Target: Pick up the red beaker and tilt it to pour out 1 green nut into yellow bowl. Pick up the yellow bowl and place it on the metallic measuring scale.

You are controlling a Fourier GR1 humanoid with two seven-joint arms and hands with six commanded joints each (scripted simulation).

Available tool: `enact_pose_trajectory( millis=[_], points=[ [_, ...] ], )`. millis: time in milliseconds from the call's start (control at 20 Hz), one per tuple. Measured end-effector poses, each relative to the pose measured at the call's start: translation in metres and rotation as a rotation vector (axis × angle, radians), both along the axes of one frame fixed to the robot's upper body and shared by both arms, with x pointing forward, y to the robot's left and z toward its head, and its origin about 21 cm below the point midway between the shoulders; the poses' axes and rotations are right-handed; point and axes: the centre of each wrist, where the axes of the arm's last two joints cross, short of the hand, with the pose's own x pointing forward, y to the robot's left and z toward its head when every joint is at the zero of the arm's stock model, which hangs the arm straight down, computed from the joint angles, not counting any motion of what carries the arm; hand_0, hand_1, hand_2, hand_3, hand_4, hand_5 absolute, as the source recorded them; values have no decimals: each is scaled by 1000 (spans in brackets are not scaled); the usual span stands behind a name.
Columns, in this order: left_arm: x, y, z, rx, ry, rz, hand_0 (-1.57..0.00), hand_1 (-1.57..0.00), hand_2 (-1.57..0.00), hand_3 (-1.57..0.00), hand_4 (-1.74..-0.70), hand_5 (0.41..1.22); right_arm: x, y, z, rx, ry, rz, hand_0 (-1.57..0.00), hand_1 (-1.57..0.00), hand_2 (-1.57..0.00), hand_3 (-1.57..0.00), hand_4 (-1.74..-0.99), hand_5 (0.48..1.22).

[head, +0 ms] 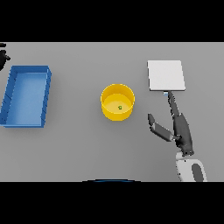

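The yellow bowl [117, 102] stands upright at the table's middle with one small green nut [120, 107] on its floor. The metallic measuring scale [166, 75], a pale square plate, lies to the bowl's right and a little farther back. My right hand [180, 129] is open, to the right of the bowl and apart from it, its straight fingers pointing toward the scale's near edge, its thumb [155, 124] spread toward the bowl. My left hand [2, 56] shows only at the far left edge. No red beaker is in view.
A blue rectangular bin [27, 95] stands on the left side of the table, near my left hand. Bare grey table [78, 144] lies between the bin and the bowl and in front of the bowl.
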Motion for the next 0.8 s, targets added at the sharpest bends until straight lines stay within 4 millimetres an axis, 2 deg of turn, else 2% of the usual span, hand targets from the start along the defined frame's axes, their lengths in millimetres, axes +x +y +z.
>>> enact_pose_trajectory(
  millis=[150,250,350,450,500,550,600,650,700,800],
  points=[
    [-15,-2,-26,-49,37,40,-1571,-1571,-1571,-1493,-1741,1221,4,3,2,4,0,4,1,1,1,1,-1216,664],
    [-22,-3,-34,-62,37,46,-1571,-1571,-1571,-1521,-1741,1199,4,2,3,8,-10,8,1,1,1,1,-1216,667],
    [-28,-3,-43,-73,61,67,-1571,-1571,-1571,-1539,-1741,1117,0,3,-2,-3,-7,5,1,1,1,1,-1207,665],
    [-31,-7,-50,-70,72,74,-1571,-1571,-1571,-1551,-1741,967,0,5,-1,-5,-8,13,1,1,1,1,-1205,664],
    [-32,-8,-52,-58,88,82,-1571,-1571,-1571,-1555,-1667,908,-1,2,-1,-1,-20,9,1,1,1,1,-1202,667],
    [-35,-6,-52,-40,103,73,-1571,-1571,-1571,-1503,-1530,865,-1,0,0,-6,-29,5,1,1,1,1,-1197,664],
    [-37,-8,-50,-33,141,48,-1564,-1449,-1432,-1362,-1374,830,-3,3,-2,-4,-20,9,1,1,1,1,-1192,663],
    [-40,-6,-49,-30,178,19,-1457,-1180,-1187,-1129,-1229,803,-2,1,-2,-2,-12,4,1,1,1,1,-1188,663],
    [-42,-2,-45,-44,209,-15,-1166,-944,-959,-903,-1120,778,-3,2,-1,8,-14,11,1,1,1,1,-1187,664],
    [-45,0,-39,-59,283,-64,-746,-604,-613,-577,-968,740,-4,2,1,0,-31,9,1,1,1,1,-1181,665]
  ],
)
